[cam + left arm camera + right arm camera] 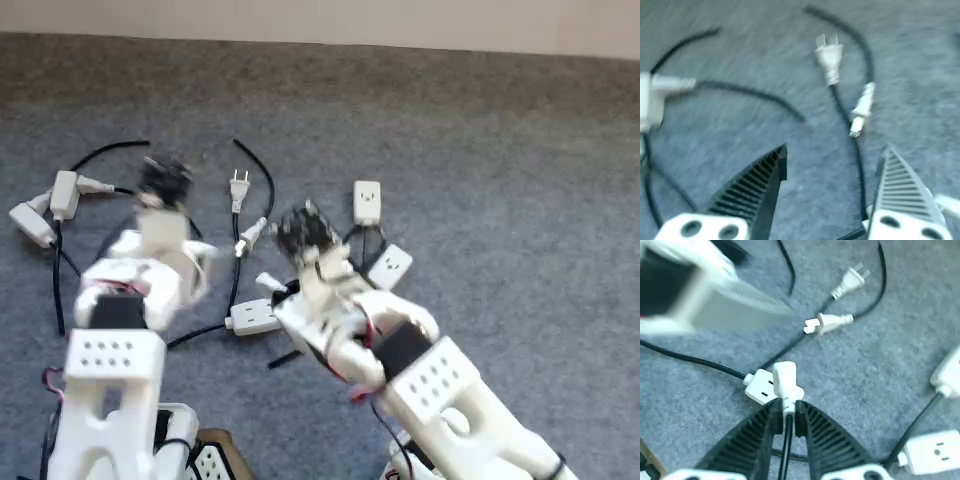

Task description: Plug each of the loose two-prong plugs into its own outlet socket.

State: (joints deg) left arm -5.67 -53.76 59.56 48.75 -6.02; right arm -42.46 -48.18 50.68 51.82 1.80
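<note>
Two-prong plug (784,379) is held in the air above the centre outlet socket (759,386), pinched at its cord end by the right gripper (786,409) (jaws clenched on it). The prongs are not seated. Beyond that socket and apart from it lie a near loose plug (827,324) and a far loose plug (850,281). The left gripper (835,152) hangs over the grey carpet (715,145) left of the socket, jaws spread, holding nothing.

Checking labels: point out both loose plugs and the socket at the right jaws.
Far plug (829,57), left wrist view, white body.
Near plug (832,322), right wrist view, mid-body.
Socket (757,386), right wrist view, top face.
</note>
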